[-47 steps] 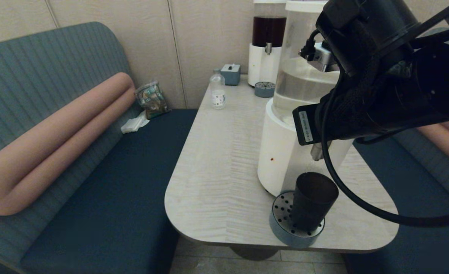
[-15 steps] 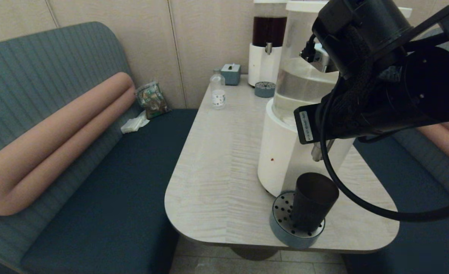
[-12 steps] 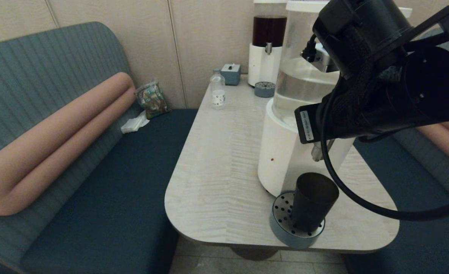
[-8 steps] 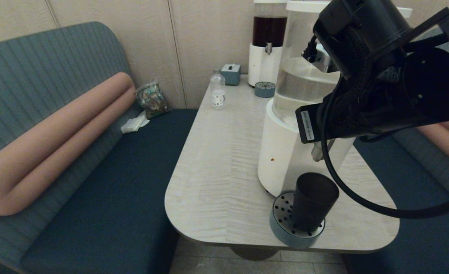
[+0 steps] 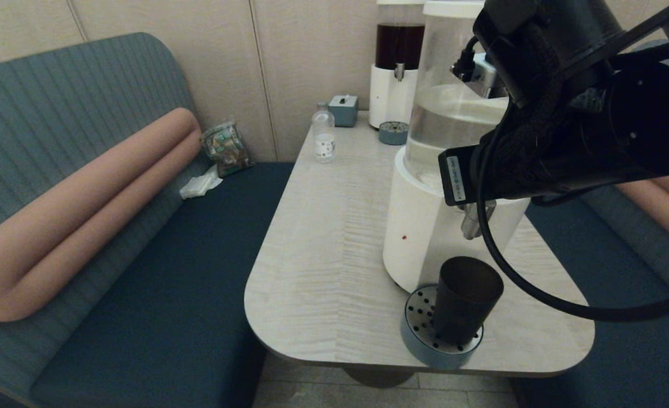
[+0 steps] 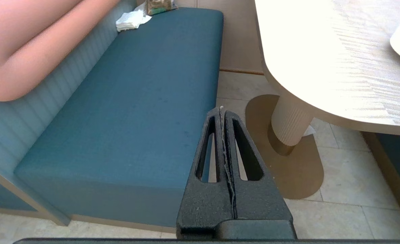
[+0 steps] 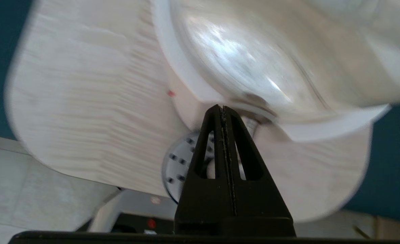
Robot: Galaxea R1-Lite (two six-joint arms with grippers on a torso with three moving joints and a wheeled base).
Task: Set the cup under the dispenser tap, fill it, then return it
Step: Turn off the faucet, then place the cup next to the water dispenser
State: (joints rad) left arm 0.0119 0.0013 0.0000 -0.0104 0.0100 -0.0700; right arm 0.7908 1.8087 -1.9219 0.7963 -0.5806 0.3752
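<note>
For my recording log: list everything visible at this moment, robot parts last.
cup: one, dark brown-black, upright on the drip tray under the dispenser tap
dispenser tap: one, silver, above the cup
drip tray: one, grey-blue, perforated, near table edge
big dispenser: one, clear tank, white base
dark-liquid dispenser: one, far end by the wall
small drip tray: one, grey-blue, before it
bottle: one, clear, white label
tissue box: one, grey-blue
table: one, pale wood
bench: teal, pink bolster
left pincer: shut, parked above the bench
right pincer: shut, at the big dispenser
</note>
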